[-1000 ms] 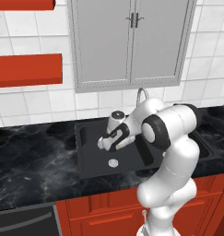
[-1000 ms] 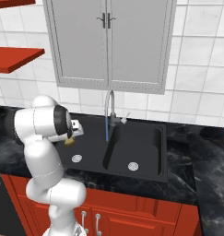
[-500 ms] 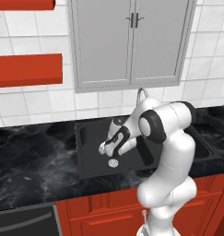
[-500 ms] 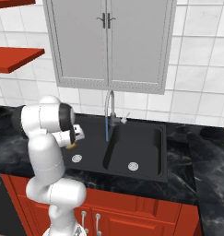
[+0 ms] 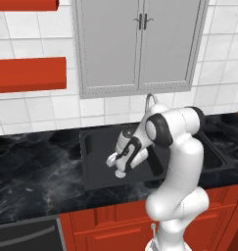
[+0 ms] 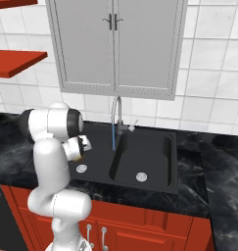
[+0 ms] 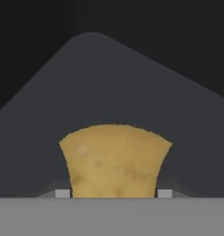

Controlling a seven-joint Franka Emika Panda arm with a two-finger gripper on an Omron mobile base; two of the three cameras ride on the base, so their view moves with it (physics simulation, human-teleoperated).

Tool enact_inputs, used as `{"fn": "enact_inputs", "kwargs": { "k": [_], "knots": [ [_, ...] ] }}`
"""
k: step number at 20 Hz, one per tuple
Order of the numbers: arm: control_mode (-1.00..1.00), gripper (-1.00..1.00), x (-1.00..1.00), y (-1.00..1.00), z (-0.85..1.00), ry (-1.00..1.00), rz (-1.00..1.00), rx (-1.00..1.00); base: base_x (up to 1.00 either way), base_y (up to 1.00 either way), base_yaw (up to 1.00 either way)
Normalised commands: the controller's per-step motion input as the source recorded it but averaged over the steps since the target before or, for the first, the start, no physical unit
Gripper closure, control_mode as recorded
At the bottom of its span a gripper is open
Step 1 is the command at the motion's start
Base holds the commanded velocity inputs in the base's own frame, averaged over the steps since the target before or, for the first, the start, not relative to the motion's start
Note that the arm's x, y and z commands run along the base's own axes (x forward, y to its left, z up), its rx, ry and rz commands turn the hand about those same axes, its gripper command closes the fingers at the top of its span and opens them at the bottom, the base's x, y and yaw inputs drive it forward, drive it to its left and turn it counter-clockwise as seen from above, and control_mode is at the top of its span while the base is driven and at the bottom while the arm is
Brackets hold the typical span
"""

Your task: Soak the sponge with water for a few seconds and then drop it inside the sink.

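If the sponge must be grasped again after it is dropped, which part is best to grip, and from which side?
Probably the narrow middle, from above, jaws across its width. In the hand view the sponge tapers inward from its flared end, and the gripper is shut on it there now, above the sink.

left base view: looked forward and down from behind-left of the arm | right base view: same from behind-right | shared: the sink [image 5: 91, 162] [image 6: 172, 162] | hand view: very near, facing the sink floor [image 7: 99, 83]
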Motion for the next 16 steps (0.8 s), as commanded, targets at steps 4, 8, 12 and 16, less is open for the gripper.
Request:
{"fn": "enact_inputs", "kwargs": {
  "k": [4, 8, 12, 16],
  "knots": [
    [-1.00, 1.00, 0.17, 0.00, -0.16, -0.03, 0.00, -0.01, 0.00, 0.00, 0.00],
    [-1.00, 1.00, 0.05, 0.00, -0.14, 0.00, 0.00, -0.01, 0.00, 0.00, 0.00],
    [-1.00, 1.00, 0.00, 0.00, -0.19, 0.00, 0.00, 0.00, 0.00, 0.00, 0.00],
    [-1.00, 1.00, 0.00, 0.00, -0.21, 0.00, 0.00, 0.00, 0.00, 0.00, 0.00]
  ]
}}
